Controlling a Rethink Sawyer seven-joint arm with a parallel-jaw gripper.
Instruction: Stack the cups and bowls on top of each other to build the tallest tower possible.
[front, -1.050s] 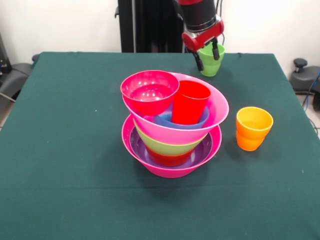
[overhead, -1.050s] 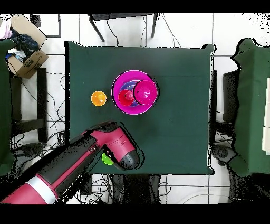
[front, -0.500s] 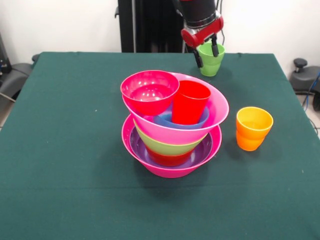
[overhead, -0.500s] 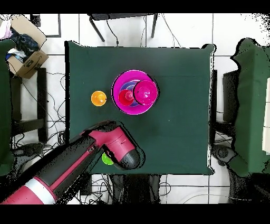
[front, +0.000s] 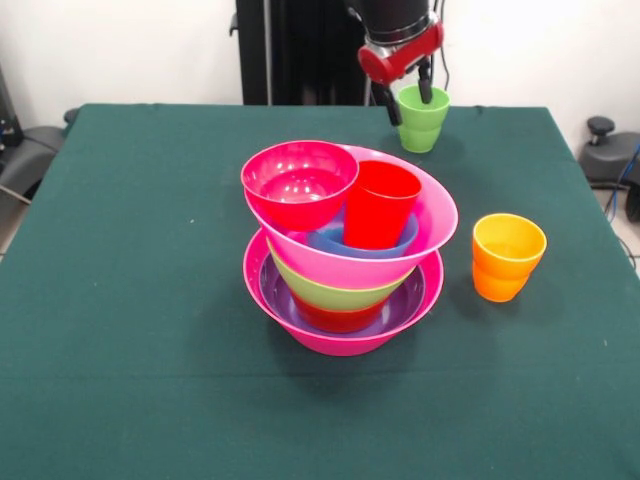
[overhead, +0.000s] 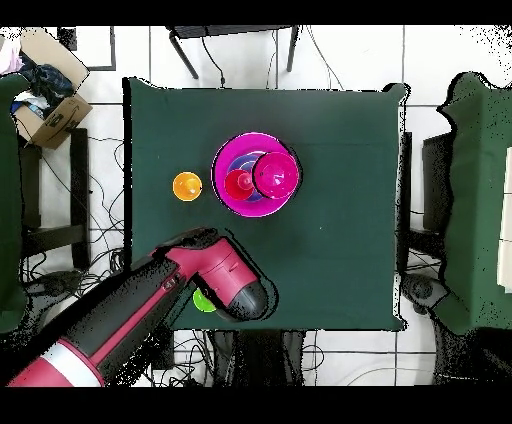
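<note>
Though glossy, cups (front: 509, 256) unlabelled.

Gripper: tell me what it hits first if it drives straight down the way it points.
The gripper points down, its fingers straddling the rim of the lime green cup; going on, it would probably meet that cup first, then the table.

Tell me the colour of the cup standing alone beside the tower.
Orange, clearest in the front view.

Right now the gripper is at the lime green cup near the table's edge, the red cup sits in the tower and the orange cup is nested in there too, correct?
Not quite: the orange cup stands alone on the table, apart from the tower, as the front view shows. The rest holds.
</note>
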